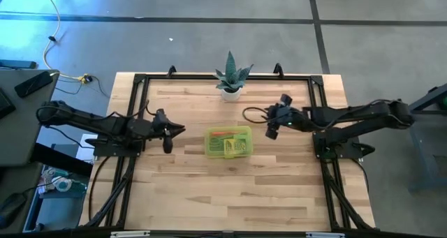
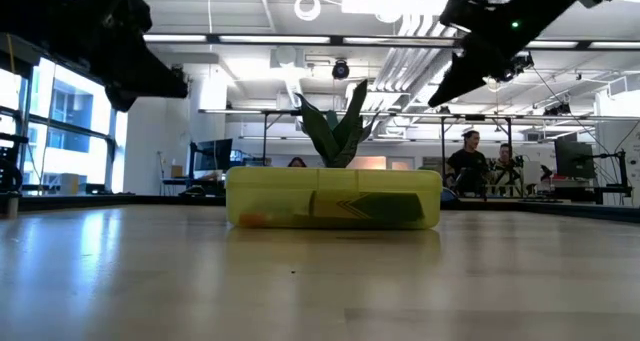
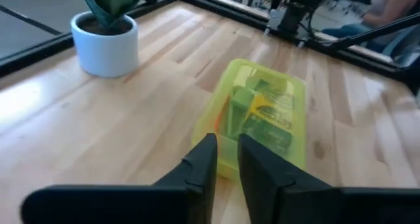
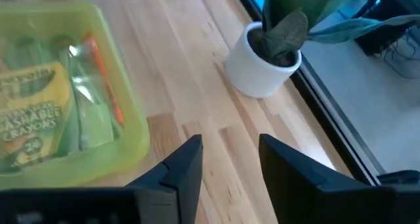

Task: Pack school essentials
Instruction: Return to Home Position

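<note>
1. The table [image 1: 209, 203] carries one yellow-green see-through box [image 1: 228, 141] at its middle, lying flat with the lid down.
2. Contents, read through the lid:
   - a green-and-yellow crayon box [image 4: 33, 119] lying flat, its printed face up;
   - a thin orange pen [image 4: 102, 79] along the wall of the see-through box nearer the plant;
   - pale green items between the pen and the crayon box; they cannot be told apart.
3. No stationery lies loose on the table outside the see-through box.
4. A spiky green plant in a white pot [image 1: 231, 81] stands upright near the far edge of the table, behind the see-through box and well apart from it.
5. The left claw [image 1: 176, 131] hangs above the table on the left side of the see-through box, clear of it. Its fingers [image 3: 203, 165] stand a narrow gap apart and hold nothing.
6. The right claw [image 1: 271, 126] hangs above the table on the right side of the see-through box, clear of it, with the pot ahead of it. Its fingers [image 4: 187, 165] stand wider apart and hold nothing.
7. In the low view both arms are raised well above the lid.
</note>
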